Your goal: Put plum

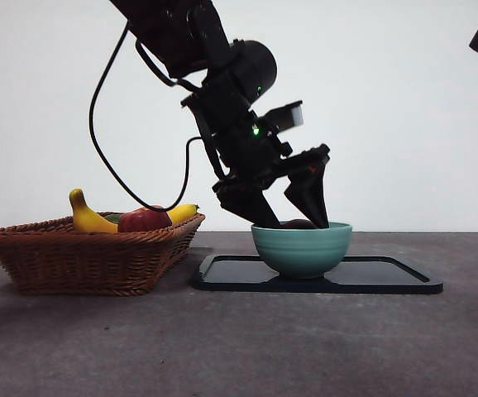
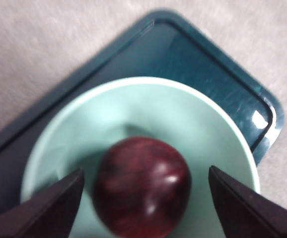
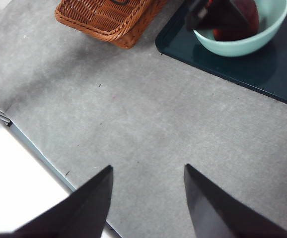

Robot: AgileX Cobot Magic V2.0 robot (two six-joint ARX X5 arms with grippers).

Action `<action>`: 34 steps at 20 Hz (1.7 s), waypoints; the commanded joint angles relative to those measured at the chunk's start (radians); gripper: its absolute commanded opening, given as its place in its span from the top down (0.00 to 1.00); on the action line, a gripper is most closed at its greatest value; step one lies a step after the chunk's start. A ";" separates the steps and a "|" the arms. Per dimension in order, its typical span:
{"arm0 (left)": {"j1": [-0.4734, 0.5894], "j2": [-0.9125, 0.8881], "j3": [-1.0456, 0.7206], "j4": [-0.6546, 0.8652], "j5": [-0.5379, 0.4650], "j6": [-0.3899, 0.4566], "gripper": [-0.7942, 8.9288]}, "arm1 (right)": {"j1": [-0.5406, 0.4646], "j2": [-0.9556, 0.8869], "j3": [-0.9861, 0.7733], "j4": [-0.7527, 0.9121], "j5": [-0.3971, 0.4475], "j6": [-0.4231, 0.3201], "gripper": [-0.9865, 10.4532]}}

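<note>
Front view, left to right: a wicker basket [image 1: 90,260] sits on the grey table [image 1: 239,347] holding a banana [image 1: 90,220] and a red apple [image 1: 144,219]. Just beside it lies a dark tray [image 1: 388,277], and on the tray's left part stands a pale green bowl [image 1: 302,248]. The left gripper [image 1: 293,217] reaches down from above into that bowl, its two black jaws dipping below the rim on either side of a dark rounded top that just shows above the edge.

The left wrist view makes the rest plain: the plum [image 2: 141,186], dark maroon and glossy, rests on the bowl's floor, and the jaws stand spread wide with clear gaps on both sides of it, touching nothing. So the plum appears to be not yet gripped, and the grasp looks about to begin.

The right gripper [image 3: 148,198] hangs over bare table well apart from the tray, jaws parted and empty; it seems to be waiting.

What is left, by my reading, is the pick: the left arm should close its jaws on the plum and lift it out of the bowl, taking care not to catch the bowl's rim and drag it across the tray.
</note>
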 commanded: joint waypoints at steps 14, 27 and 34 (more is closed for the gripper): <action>-0.039 0.033 0.029 -0.037 -0.062 0.108 0.55 | 0.005 0.005 0.007 0.002 -0.002 0.013 0.71; -0.042 -0.006 0.063 -0.054 -0.088 0.087 0.69 | 0.005 0.005 0.007 -0.008 0.002 0.009 0.71; -0.015 -0.224 0.063 -0.106 -0.088 0.069 0.69 | 0.004 0.005 0.007 -0.004 0.005 0.009 0.71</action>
